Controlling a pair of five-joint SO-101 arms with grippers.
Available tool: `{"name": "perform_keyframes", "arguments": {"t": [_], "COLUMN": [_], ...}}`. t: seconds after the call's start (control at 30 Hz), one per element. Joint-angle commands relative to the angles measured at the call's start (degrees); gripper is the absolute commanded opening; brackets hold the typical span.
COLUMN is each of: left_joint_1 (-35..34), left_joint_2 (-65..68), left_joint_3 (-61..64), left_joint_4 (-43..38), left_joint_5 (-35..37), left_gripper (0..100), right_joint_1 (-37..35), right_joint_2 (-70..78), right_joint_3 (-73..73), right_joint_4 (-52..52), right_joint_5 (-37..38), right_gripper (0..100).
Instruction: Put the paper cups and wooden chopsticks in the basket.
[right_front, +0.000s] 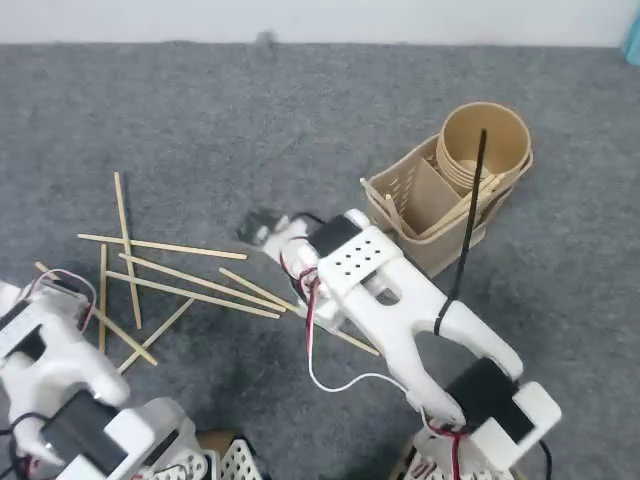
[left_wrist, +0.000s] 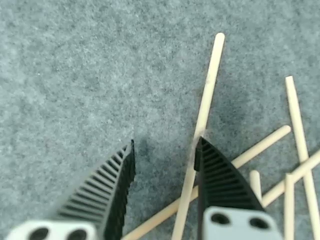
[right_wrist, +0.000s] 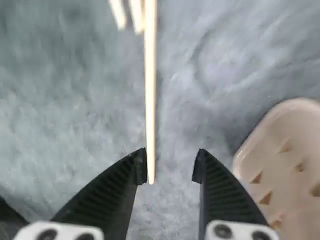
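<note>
Several wooden chopsticks (right_front: 190, 275) lie scattered on the grey carpet, left of centre. The tan basket (right_front: 400, 190) stands at the right and holds stacked paper cups (right_front: 485, 145) and several chopsticks (right_front: 468, 205). My right gripper (right_wrist: 171, 160) is open low over the carpet, with the end of one chopstick (right_wrist: 150, 90) just inside one fingertip; from above it sits at the sticks' right end (right_front: 265, 232). My left gripper (left_wrist: 165, 150) is open over the carpet, and a chopstick (left_wrist: 206, 110) runs under one finger (left_wrist: 220, 180). The left arm (right_front: 45, 345) is at the bottom left.
A corner of the basket (right_wrist: 280, 160) shows close beside the right gripper. A black cable (right_front: 465, 230) hangs across the basket's front. More chopsticks (left_wrist: 300, 130) cross near the left gripper. Open carpet stretches across the far side.
</note>
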Motion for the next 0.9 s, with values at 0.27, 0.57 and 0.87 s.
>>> {"name": "perform_keyframes", "arguments": {"t": [0.27, 0.57, 0.87], "left_joint_1": [-0.3, -0.3, -0.1], "left_joint_2": [-0.1, -0.1, 0.0], "left_joint_3": [-2.1, -2.2, -2.2], "left_joint_4": [0.3, 0.3, 0.3], "left_joint_5": [0.4, 0.4, 0.4], "left_gripper": [18, 18, 18], "right_joint_1": [-8.7, -9.5, -9.5], "right_joint_2": [7.9, 29.5, 42.9], "right_joint_3": [-9.2, -26.7, -44.8], "right_joint_4": [-21.9, -24.9, -15.3], "right_joint_5": [-6.3, -6.3, -6.2], "right_gripper": [12.6, 12.4, 9.2]}}
